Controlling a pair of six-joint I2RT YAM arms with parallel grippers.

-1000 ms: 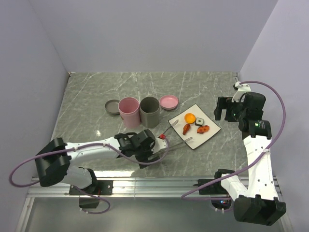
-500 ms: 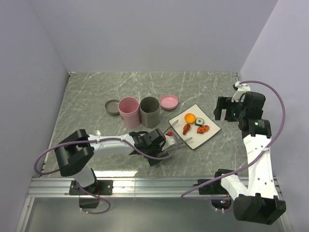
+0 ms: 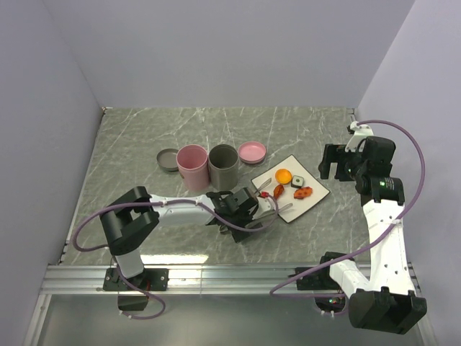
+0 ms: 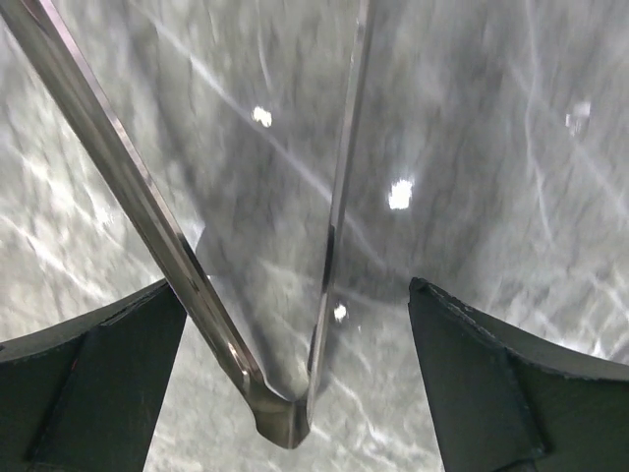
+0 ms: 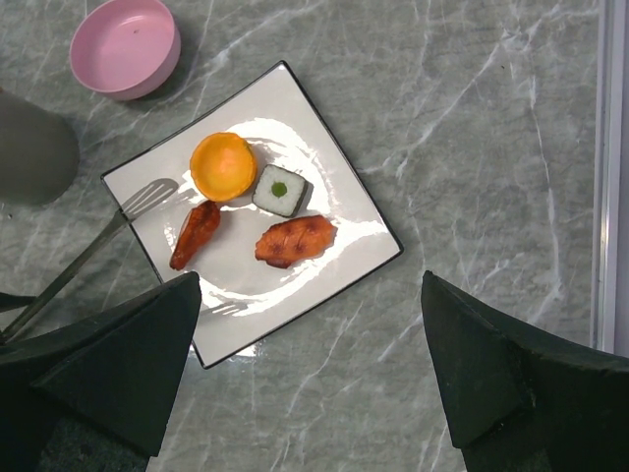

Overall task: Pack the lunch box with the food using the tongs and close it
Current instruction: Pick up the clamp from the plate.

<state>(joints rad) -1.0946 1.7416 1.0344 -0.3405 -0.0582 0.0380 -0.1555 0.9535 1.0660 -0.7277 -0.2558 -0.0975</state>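
Four morsels (image 5: 223, 165) lie on the white plate (image 5: 331, 185); left hand (image 4: 291, 293) spread astride the tongs (image 4: 128, 187), right hand (image 5: 310, 283) spread.

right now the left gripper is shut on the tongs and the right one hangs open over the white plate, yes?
No: the left wrist view shows the left gripper open, fingers wide either side of the tongs' joined end. The right gripper does hang open, but beside the white plate.

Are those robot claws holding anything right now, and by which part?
Nothing is held. The left gripper stands open astride the joined end of the tongs, not closed on them; the right gripper hangs open beside the plate.
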